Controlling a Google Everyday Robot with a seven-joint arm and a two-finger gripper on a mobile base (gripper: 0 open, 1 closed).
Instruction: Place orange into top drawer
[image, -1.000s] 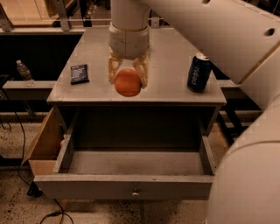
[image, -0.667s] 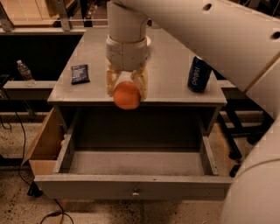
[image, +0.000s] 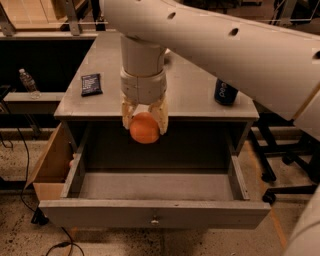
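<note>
My gripper (image: 144, 129) points straight down and is shut on the orange (image: 144, 128), a round orange fruit held between the two pale fingers (image: 128, 116). It hangs above the back of the top drawer (image: 155, 214), just past the cabinet top's front edge. The drawer is pulled fully out, grey, shallow, with a small metal knob on its front panel. Nothing shows inside it.
On the grey cabinet top (image: 195, 95) lie a dark flat packet (image: 91, 84) at the left and a blue can (image: 225, 92) at the right. A brown cardboard box (image: 49, 167) stands left of the drawer. A water bottle (image: 27, 81) stands on a shelf at the far left. My arm fills the upper right.
The gripper has carried the orange forward from over the cabinet top, past the front edge, and lower, so it now hangs over the open drawer.
</note>
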